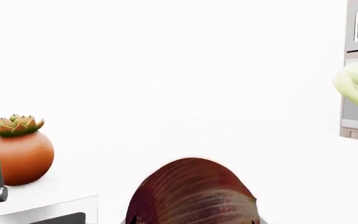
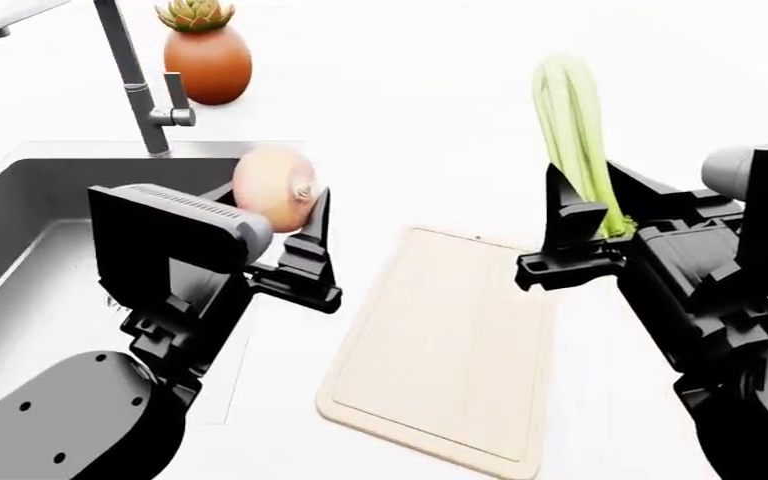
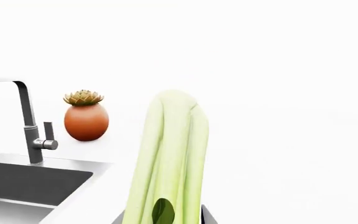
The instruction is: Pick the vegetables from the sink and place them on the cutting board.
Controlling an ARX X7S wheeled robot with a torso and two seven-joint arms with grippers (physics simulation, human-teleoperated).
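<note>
Nearest, the cutting board [image 2: 444,345] lay bare on the white bench [image 2: 424,120] between the two arms. Just past its edges, the left end effector [image 2: 307,240] was pinching the onion [image 2: 275,187] above the bench beside the sink [image 2: 17,250], and the right end effector [image 2: 595,235] was clamped on the celery [image 2: 574,130], held upright by its lower end, probably for clearance. Both vegetables were out of the basin, likely ready to be lowered. Farther back stood the faucet [image 2: 131,75] and the potted succulent [image 2: 207,50].
</note>
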